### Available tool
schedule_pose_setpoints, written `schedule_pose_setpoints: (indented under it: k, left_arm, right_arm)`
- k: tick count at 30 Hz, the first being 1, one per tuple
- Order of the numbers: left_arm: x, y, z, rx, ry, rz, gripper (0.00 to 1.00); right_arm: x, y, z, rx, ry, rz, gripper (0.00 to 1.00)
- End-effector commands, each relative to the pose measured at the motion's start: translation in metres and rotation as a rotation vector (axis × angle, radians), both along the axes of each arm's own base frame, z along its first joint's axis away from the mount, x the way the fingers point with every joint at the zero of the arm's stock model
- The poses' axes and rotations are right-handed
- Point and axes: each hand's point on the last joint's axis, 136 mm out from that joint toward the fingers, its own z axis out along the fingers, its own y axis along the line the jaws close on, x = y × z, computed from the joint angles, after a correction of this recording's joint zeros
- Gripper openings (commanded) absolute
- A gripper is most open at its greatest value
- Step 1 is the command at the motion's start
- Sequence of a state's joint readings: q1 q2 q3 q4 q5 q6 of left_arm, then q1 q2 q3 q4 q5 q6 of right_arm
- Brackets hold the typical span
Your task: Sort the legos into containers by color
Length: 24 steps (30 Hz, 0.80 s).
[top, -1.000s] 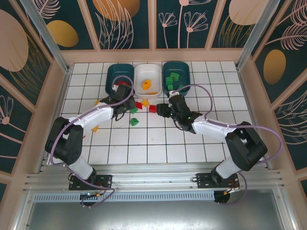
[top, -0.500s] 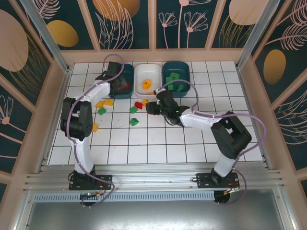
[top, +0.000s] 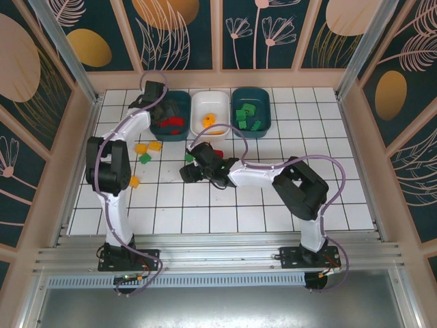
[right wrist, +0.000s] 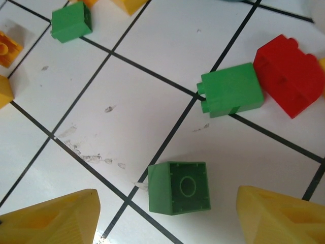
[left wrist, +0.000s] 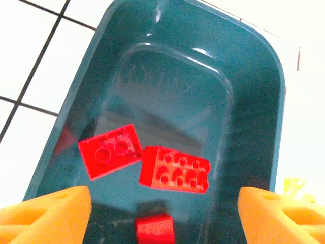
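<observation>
Teal wall panels [top: 273, 41] painted with pale leaves and gold discs (framed in pinkish wood) close in a white-tiled worktop [top: 287, 198] with dark grid lines. At the back left, the left pincer [left wrist: 165, 201] hangs spread over the left teal tray [left wrist: 264, 101], which holds red legos [left wrist: 175, 169]. Nearer the middle, the right pincer [right wrist: 167, 198] stands spread either side of a green brick [right wrist: 179, 187] on the tiles, not touching it. Next along the back, the white tray [top: 212, 101] holds orange bricks [top: 208, 120], and the right teal tray [top: 265, 102] holds green legos [top: 244, 113].

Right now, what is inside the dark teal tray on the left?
Three red legos show in the left teal tray. The fingers of the left gripper cover its near corners.
</observation>
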<state>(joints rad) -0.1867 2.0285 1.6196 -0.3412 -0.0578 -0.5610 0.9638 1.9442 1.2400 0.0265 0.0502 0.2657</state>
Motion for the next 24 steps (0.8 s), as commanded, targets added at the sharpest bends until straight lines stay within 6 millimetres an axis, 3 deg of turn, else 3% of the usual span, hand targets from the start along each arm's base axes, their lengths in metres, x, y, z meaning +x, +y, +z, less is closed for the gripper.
schedule_pose_setpoints:
  k: [1, 4, 8, 13, 15, 19, 24]
  left_arm:
    - [-0.028, -0.008, 0.046, -0.137, -0.126, -0.022, 0.81]
    - [-0.075, -0.015, 0.048, -0.25, -0.181, -0.048, 0.87]
    - [-0.142, -0.005, 0.018, -0.294, -0.171, -0.027, 0.91]
    - [-0.199, 0.01, 0.021, -0.315, -0.222, 0.004, 0.98]
    - [-0.212, 0.013, 0.026, -0.316, -0.242, 0.005, 0.99]
    - [-0.225, 0.02, 0.034, -0.295, -0.27, 0.015, 0.98]
    - [-0.228, 0.021, 0.033, -0.296, -0.268, 0.021, 0.98]
  right_arm:
    - [-0.005, 0.01, -0.009, -0.032, 0.013, 0.045, 0.72]
    - [-0.011, 0.02, -0.02, -0.021, 0.049, 0.102, 0.72]
    - [-0.003, 0.021, -0.03, -0.034, 0.055, 0.107, 0.7]
    - [0.008, 0.02, -0.052, -0.124, 0.044, 0.093, 0.65]
    - [0.011, 0.018, -0.056, -0.138, 0.038, 0.076, 0.62]
    - [0.014, 0.01, -0.058, -0.165, 0.024, 0.029, 0.44]
    - [0.019, 0.001, -0.034, -0.124, -0.026, -0.021, 0.31]
